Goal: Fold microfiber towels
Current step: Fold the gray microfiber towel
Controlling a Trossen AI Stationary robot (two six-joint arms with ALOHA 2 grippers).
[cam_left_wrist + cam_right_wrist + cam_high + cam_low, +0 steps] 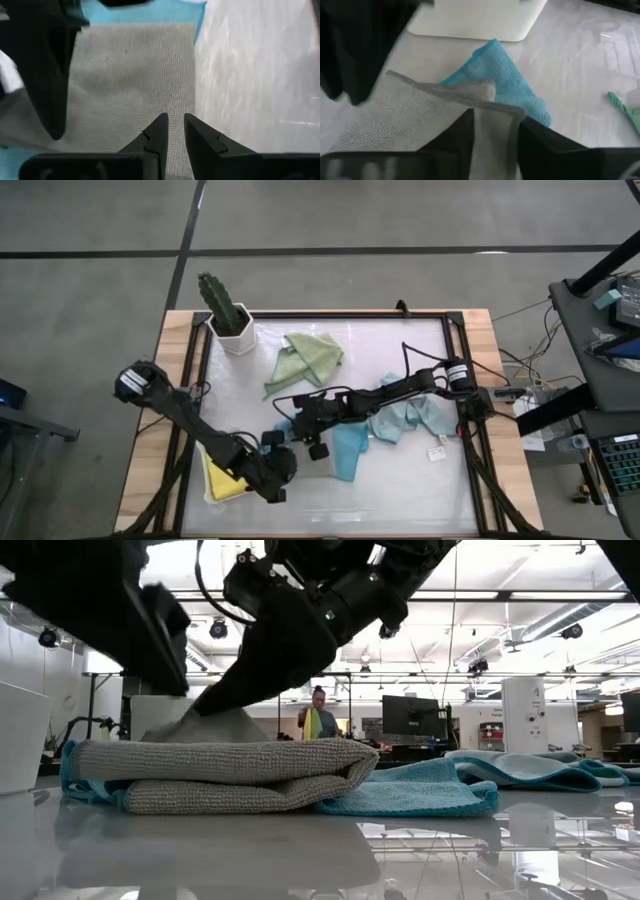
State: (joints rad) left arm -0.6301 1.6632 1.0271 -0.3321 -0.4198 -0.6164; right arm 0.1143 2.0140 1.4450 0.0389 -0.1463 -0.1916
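Right wrist view: right gripper (pixel 495 132) partly open astride the folded grey towel's (pixel 395 125) edge.

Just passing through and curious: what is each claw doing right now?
Left gripper: over the grey towel; cannot be told.
Right gripper: open, astride the grey towel's edge.

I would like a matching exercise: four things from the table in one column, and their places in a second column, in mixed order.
Things:
1. sage green towel
2. grey towel
3. yellow towel
4. cactus pot

Places:
A. far left corner of the tray
B. under the left arm
C. folded, on the teal towel
D. crumpled, beside the cactus pot

Pairs: 1-D, 2-C, 3-B, 4-A
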